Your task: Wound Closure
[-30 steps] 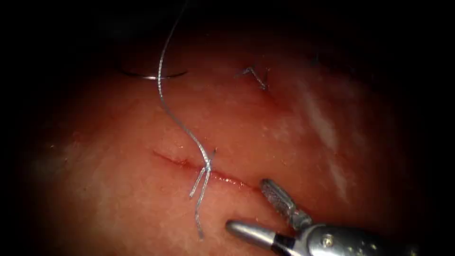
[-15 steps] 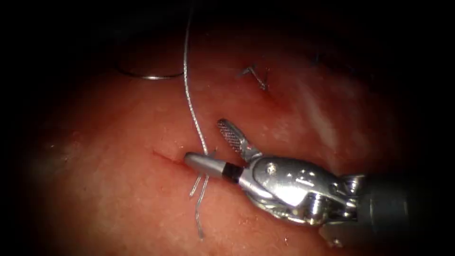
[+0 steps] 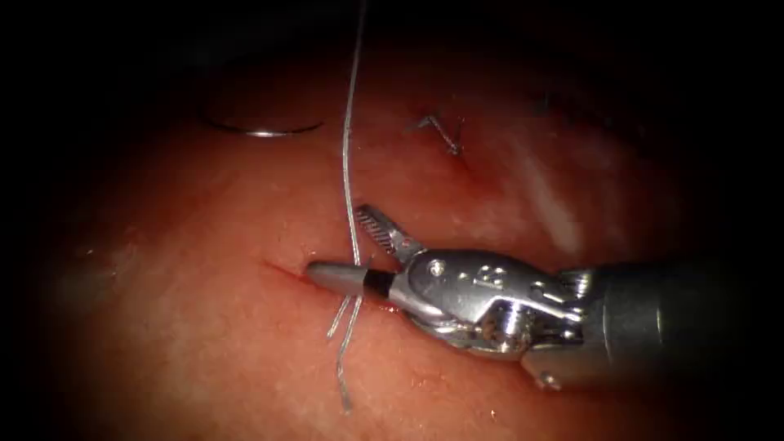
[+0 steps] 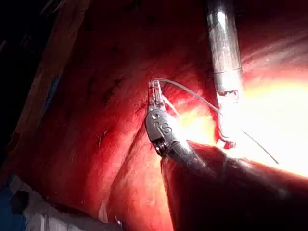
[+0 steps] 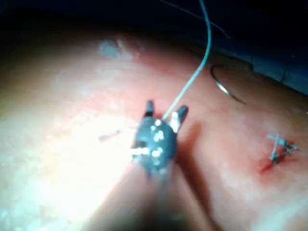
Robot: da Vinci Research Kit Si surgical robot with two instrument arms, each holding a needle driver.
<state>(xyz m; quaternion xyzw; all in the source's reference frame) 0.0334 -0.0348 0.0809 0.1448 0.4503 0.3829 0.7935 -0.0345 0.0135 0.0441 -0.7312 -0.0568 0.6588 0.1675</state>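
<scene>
While your right tool [image 3: 353, 245] stands with jaws open astride the taut thread [image 3: 347, 163] just above the knot on the cut [image 3: 282, 269], holding nothing, the needle [image 3: 261, 131] lies free on the tissue [image 3: 180, 327], one earlier stitch [image 3: 445, 135] already trimmed.

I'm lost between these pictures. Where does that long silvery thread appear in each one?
Endoscope view: the thread runs up from the cut, passing between the right tool's open fingers.
Left wrist view: the thread arcs away from the left tool's tip.
Right wrist view: the thread leads up from between the fingers.
Shared landmark: the right tool, open around the thread.
</scene>
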